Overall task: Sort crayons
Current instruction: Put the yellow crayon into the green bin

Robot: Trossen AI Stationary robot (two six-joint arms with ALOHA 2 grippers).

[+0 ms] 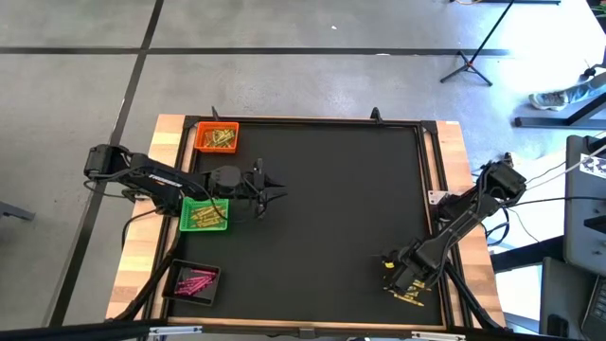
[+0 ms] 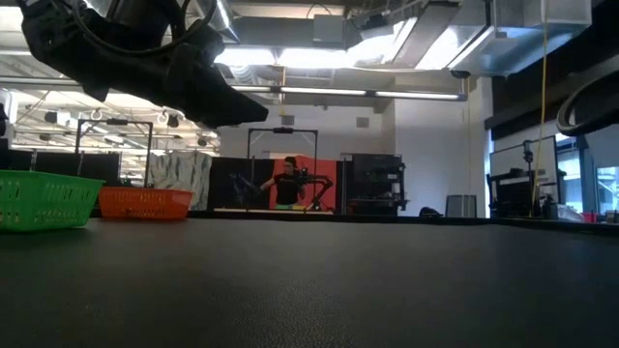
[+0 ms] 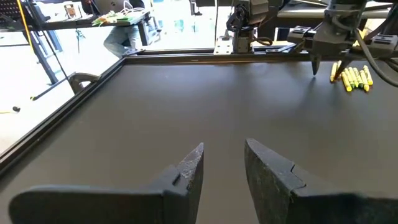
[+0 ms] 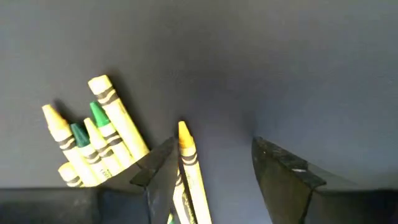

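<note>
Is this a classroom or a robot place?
Probably a robot lab or workshop. Two dark robot arms work at a black table, other machines and stands fill the big hall behind, and a person stands by a far rig.

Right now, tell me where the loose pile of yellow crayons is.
In the high view, the loose yellow crayons lie on the black mat near its front right corner, directly under the right gripper, far from the three trays on the left.

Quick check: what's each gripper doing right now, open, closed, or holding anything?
Left gripper: open, empty, above the mat near the green tray.
Right gripper: open, straddling a yellow crayon, not gripping.
</note>
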